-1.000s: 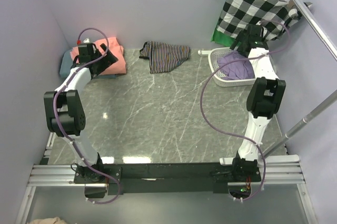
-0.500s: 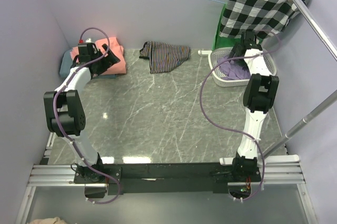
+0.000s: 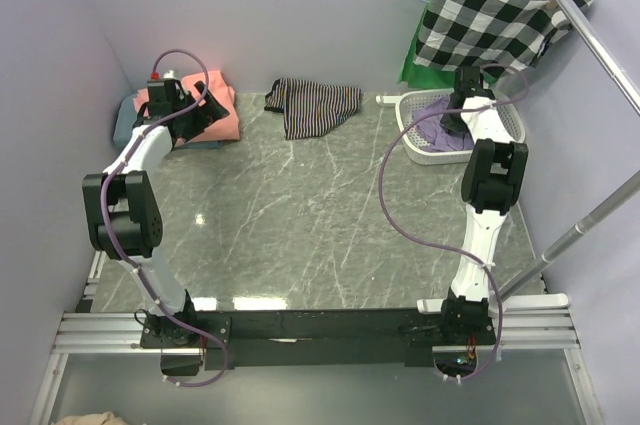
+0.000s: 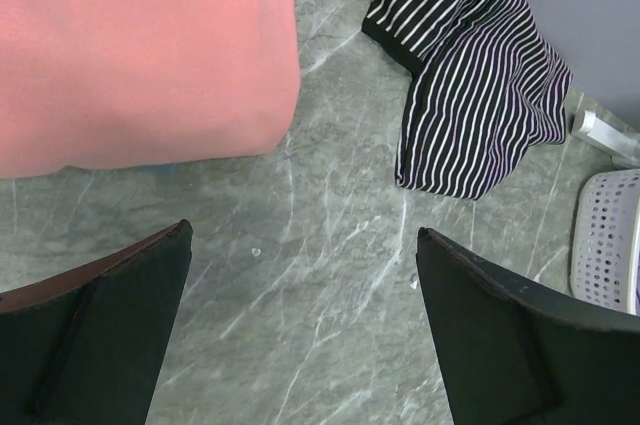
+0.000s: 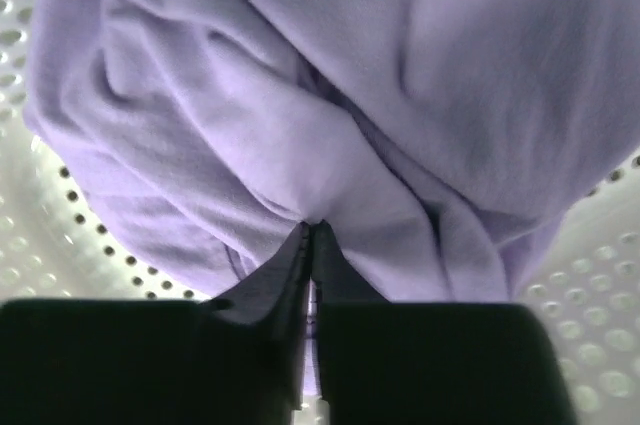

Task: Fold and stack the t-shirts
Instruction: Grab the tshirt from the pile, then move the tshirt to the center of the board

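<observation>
Grey marbled counter (image 3: 300, 215), pale lilac walls (image 3: 250, 5). At 1 o'clock your white basket (image 3: 405, 125) holds the lavender t-shirt (image 3: 438, 135); the salmon t-shirt (image 3: 222, 115) lies folded at 11. The right wrist view shows your right tool (image 5: 310, 235) clamped on the lavender t-shirt. Your left tool (image 4: 305, 233) gapes wide. A second ago the right arm (image 3: 490, 180) hung higher.
</observation>
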### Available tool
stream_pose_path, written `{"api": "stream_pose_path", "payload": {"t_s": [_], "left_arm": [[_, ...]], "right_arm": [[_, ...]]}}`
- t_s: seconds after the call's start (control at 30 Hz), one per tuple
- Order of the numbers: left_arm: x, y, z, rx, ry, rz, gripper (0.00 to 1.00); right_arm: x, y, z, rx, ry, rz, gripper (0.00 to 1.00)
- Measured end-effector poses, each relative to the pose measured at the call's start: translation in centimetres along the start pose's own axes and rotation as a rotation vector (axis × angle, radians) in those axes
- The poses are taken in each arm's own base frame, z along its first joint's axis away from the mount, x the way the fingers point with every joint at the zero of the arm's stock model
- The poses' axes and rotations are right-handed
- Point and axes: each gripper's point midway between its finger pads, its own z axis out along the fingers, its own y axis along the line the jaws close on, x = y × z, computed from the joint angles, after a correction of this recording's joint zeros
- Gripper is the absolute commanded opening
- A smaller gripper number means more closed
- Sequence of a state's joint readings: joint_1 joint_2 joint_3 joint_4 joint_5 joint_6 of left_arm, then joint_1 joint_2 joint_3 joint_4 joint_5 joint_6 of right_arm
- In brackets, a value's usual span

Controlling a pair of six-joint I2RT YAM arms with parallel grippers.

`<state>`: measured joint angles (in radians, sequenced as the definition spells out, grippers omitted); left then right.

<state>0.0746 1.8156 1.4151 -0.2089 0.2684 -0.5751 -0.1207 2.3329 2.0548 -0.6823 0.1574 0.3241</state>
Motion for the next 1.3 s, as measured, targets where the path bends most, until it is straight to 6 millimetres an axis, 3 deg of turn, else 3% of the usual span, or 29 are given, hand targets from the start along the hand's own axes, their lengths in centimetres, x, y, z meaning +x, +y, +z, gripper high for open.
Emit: {"api": "stream_pose_path", "payload": {"t_s": [0.2, 0.27, 0.37, 0.6, 0.7, 0.93, 1.03, 1.17, 1.3], "left_arm": [[0.0, 0.0, 0.0, 0.001, 0.0, 0.007, 1.0], [0.0, -0.1, 0.0, 0.005, 0.002, 0.007, 0.99], [0.0, -0.1, 0.0, 0.008, 0.003, 0.01, 1.0], [0.1, -0.4, -0.1, 0.022, 0.01, 0.011, 0.99], [0.2, -0.5, -0.1, 0.029, 0.012, 0.011, 0.99], [0.2, -1.2, -0.9, 0.055, 0.004, 0.011, 0.99], [0.1, -1.8, -1.7, 0.073, -0.01, 0.007, 1.0], [-0.5, -2.7, -2.8, 0.096, -0.037, 0.011, 1.0], [-0.6, -3.0, -3.7, 0.104, -0.051, 0.016, 0.99]], "right_arm": [[1.9, -0.1, 0.4, -0.025, -0.006, -0.03, 0.0], [2.7, -0.2, -1.0, -0.04, -0.025, -0.048, 0.0], [3.0, 0.5, -5.6, -0.08, -0.077, -0.082, 0.0], [-4.3, 5.0, -22.8, -0.303, -0.473, -0.1, 0.0], [-5.7, 6.2, -28.9, -0.377, -0.592, -0.118, 0.0], [-2.9, 12.2, -41.5, -0.613, -0.73, -0.282, 0.0], [-2.1, 14.1, -49.2, -0.771, -0.812, -0.34, 0.0], [-1.0, 13.4, -59.6, -1.02, -0.95, -0.378, 0.0], [1.8, 11.6, -65.7, -1.247, -1.013, -0.431, 0.0]]}}
